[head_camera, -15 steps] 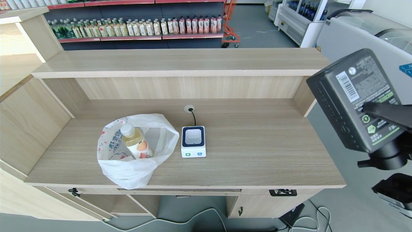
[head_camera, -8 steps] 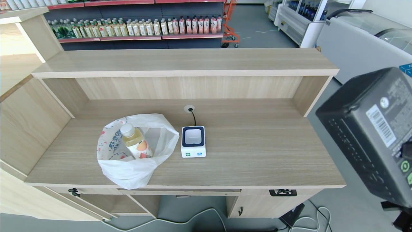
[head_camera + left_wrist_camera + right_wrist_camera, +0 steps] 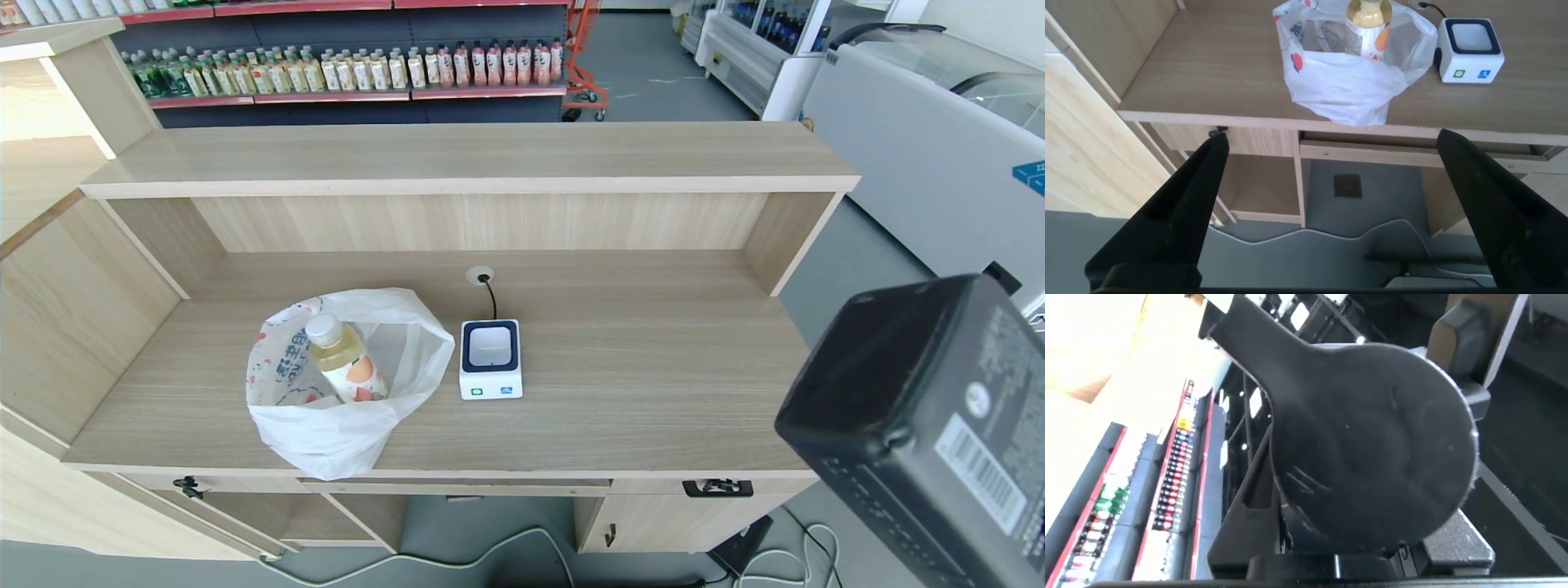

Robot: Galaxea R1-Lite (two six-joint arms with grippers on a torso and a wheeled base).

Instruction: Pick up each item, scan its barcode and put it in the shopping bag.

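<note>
The left gripper (image 3: 1333, 143) hangs in front of the wooden counter (image 3: 653, 367). Its fingers (image 3: 1176, 220) are spread wide and released, with nothing between them. Past the gap between them lies the counter's front edge, with the open cupboard space beneath it.

On the counter top, at 9 o'clock of the middle, sits the white shopping bag (image 3: 326, 441). Its mouth gapes upward and its skirt droops just over the front edge. A drink bottle (image 3: 347, 363) with a white cap and pale yellow contents stands inside it, leaning a little toward 11 o'clock.

Just beside the bag, at its 3 o'clock, the small white barcode scanner (image 3: 490, 359) lies flat with its dark-framed window facing up. A black cable (image 3: 491, 300) runs from it toward 12 o'clock into a round grommet (image 3: 480, 274) in the counter top.

Well apart from the scanner, at its 4 o'clock and beyond the counter's near right corner, the black package (image 3: 914, 408) hangs in the air, tilted. A white barcode label (image 3: 980, 474) on it faces up. The right gripper (image 3: 1364, 498) grasps this package, whose dark bulk lies close against the wrist camera and hides the finger pads.

Behind the counter, at 12 o'clock, store shelves (image 3: 343, 69) carry rows of bottles. At 2 o'clock stand chest freezers (image 3: 914, 122).
</note>
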